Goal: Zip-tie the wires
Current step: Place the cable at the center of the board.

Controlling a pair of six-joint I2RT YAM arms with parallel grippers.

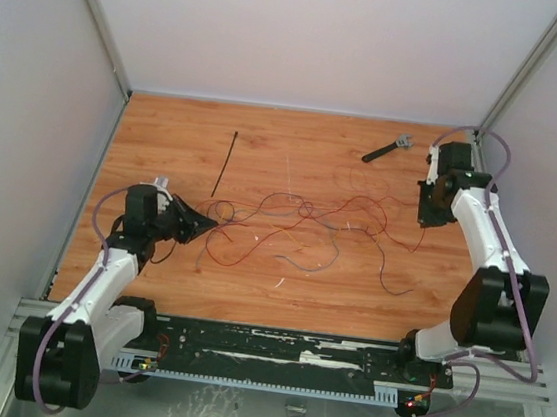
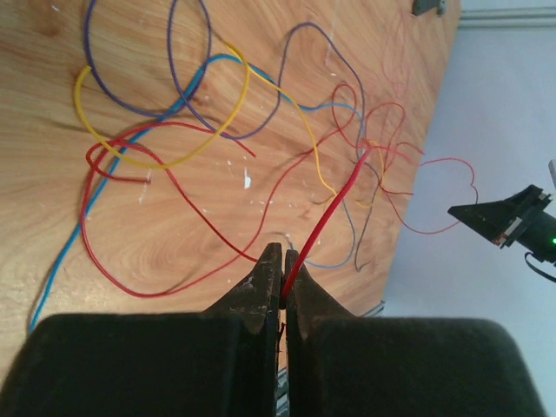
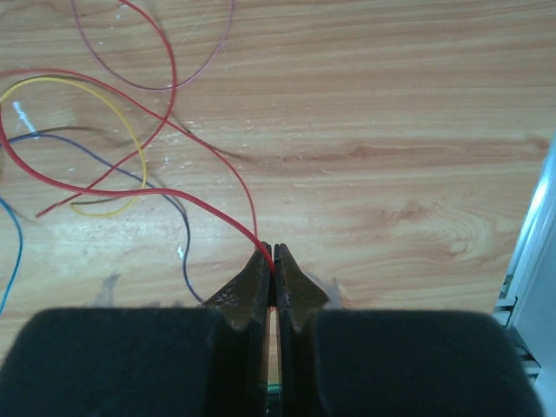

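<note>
The left jaws are pressed fully together and pinch a red strand right at their tips, low over the wooden worktop. From there the strand runs into the tangle.

Beyond and slightly right of these jaws lies the zip tie, flat and straight on the bare wood. It is untouched and separate from the tangle.

The wires sprawl loosely across the middle of the worktop. They are mostly red, and the wrist views also show yellow, blue and purple loops. Nothing is bundled yet.

A short black tool with a grey head rests near the far right corner, well away from the work.

The right jaws are also shut tight, nipping a red wire at their very tips. Whether it is the same strand the left jaws hold, I cannot tell.

The step in hand looks like gathering the wires. To do it well, both pinches should stay firm, since these strands are thin and slip easily. The two sides should draw inward slowly so the loops fold together rather than snag. The bundle is best formed close to the zip tie, because one pair of jaws must let go to fetch it.
</note>
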